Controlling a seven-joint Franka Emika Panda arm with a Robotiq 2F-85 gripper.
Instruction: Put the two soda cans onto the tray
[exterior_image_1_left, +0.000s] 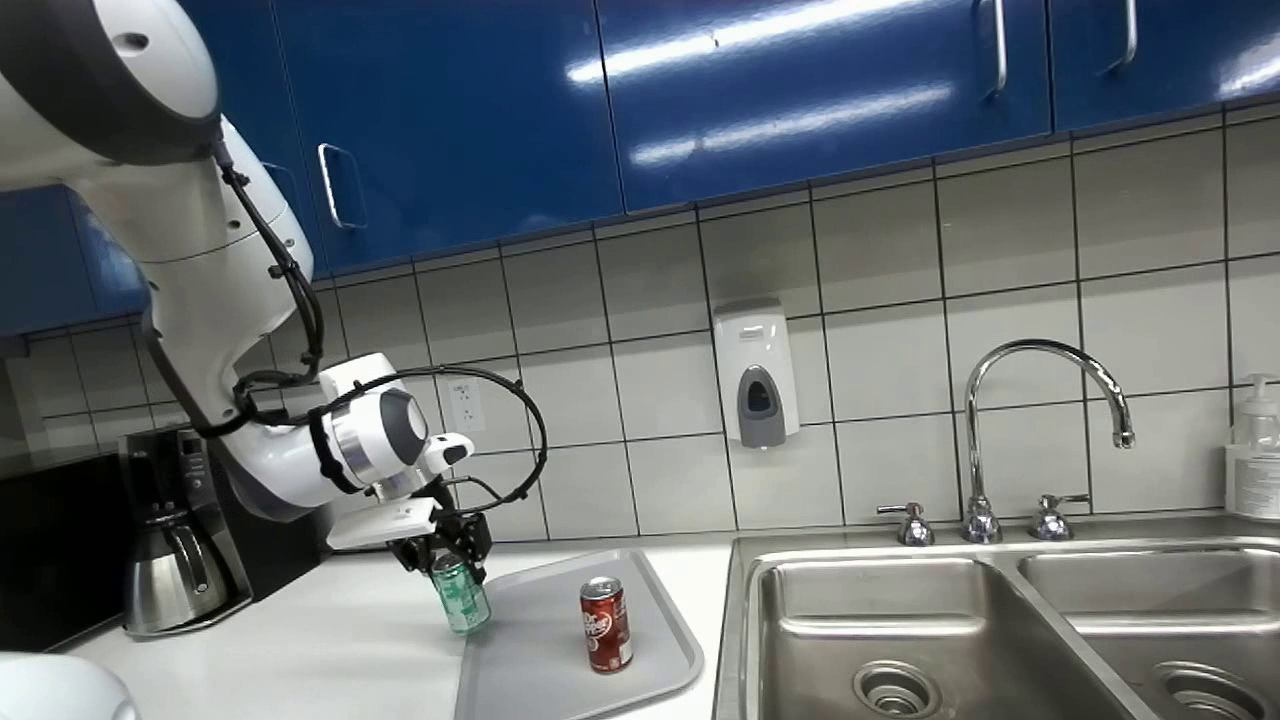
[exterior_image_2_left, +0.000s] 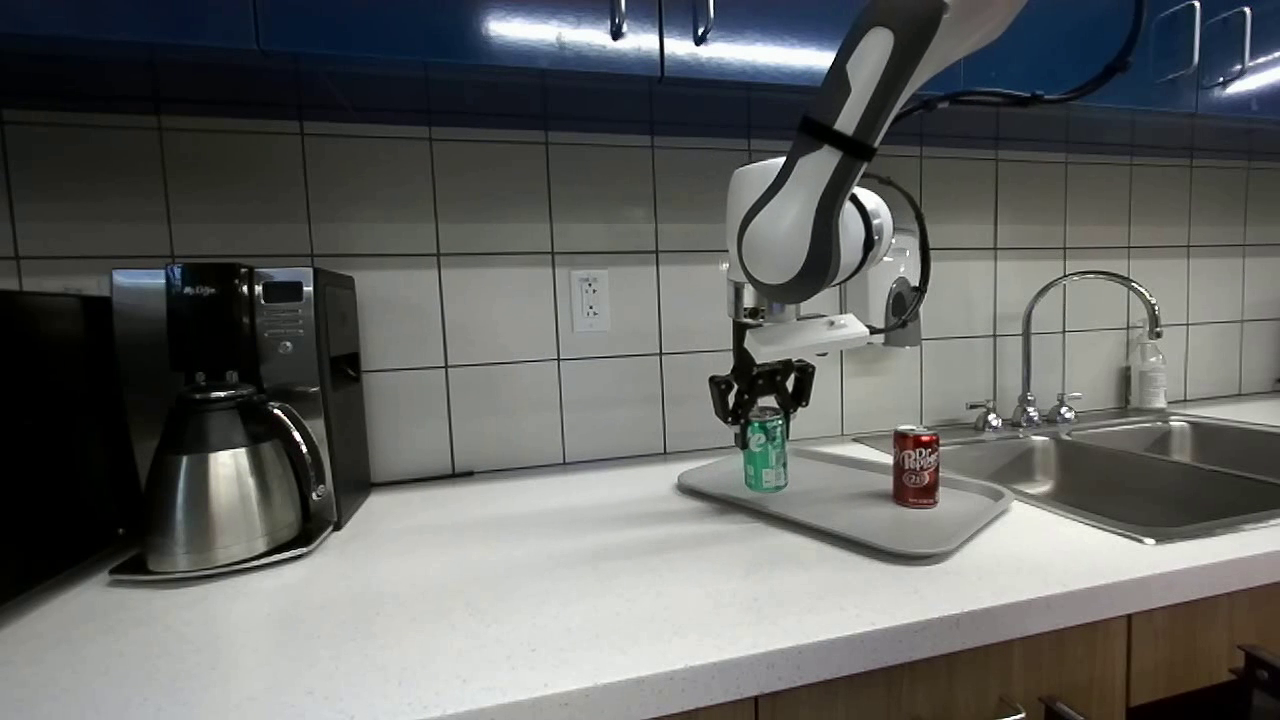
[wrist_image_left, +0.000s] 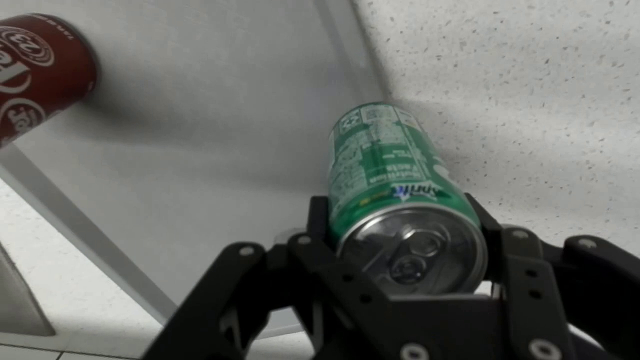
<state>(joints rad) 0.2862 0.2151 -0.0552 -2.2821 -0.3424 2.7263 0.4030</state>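
Coffee maker (exterior_image_2_left: 290, 350) and steel carafe (exterior_image_2_left: 225, 485) stood on the left part of the white tabletop (exterior_image_2_left: 500, 600) in an exterior view. To their right, the black hand (exterior_image_2_left: 765, 427) gripped the green Sprite can (exterior_image_2_left: 767, 462) from both sides, near the can's top. That can was over the left edge of the grey tray (exterior_image_2_left: 840, 500); whether its base touched down could not be told. Farther right, the red Dr Pepper can (exterior_image_2_left: 916, 468) stood upright on the tray, near its right edge and apart from the Sprite. Past that edge lay the double steel sink (exterior_image_2_left: 1090, 490) with its chrome faucet (exterior_image_2_left: 1027, 350).
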